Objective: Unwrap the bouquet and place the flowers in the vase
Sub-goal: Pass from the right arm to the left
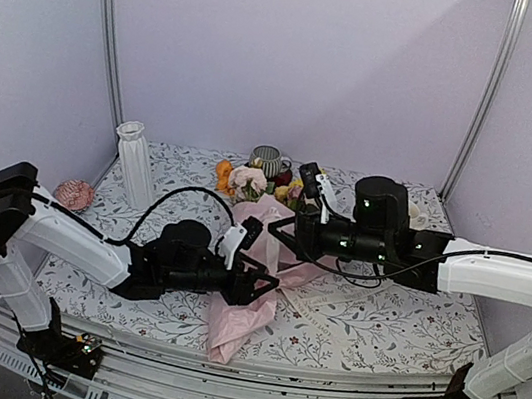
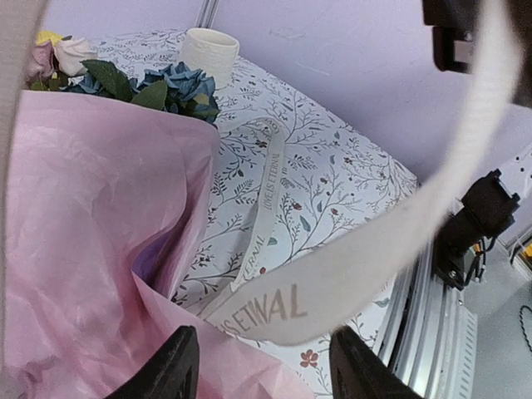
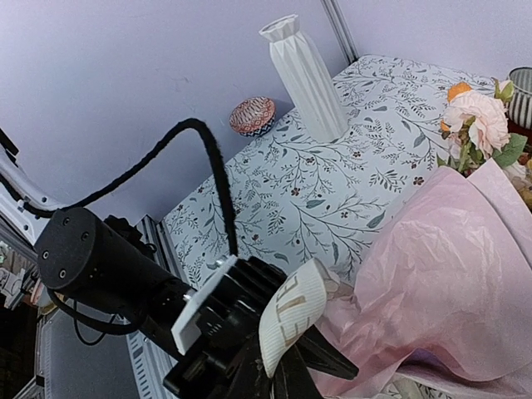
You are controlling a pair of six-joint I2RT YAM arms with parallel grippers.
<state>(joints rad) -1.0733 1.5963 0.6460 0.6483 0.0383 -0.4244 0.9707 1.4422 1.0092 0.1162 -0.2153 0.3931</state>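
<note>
A bouquet [image 1: 228, 327] wrapped in crinkled pink paper lies on a table [image 1: 397, 332] covered in a leaf-print cloth, between 2 robot arms. The flowers [image 1: 247, 178] point to the back and the narrow end of the wrap points to the near edge. The left gripper [image 1: 267, 286] sits at the bouquet's left side, over the lower half of the paper. Its wrist view shows 2 dark fingers [image 2: 176, 366] standing apart and released. A pale printed ribbon [image 2: 366, 258] arches across the gap above them, and nothing is pinched between them. The pink paper fills the space just left of those fingers. The right gripper [image 1: 284, 229] reaches in from the bouquet's right side, near the middle of the wrap. It is clenched on a loop of that ribbon, which hangs loosely from its fingertips. A white ribbed vase [image 1: 135, 167] stands upright well to the left of the bouquet, at the back. A striped mug [image 1: 268, 159] stands just behind the flowers.
</note>
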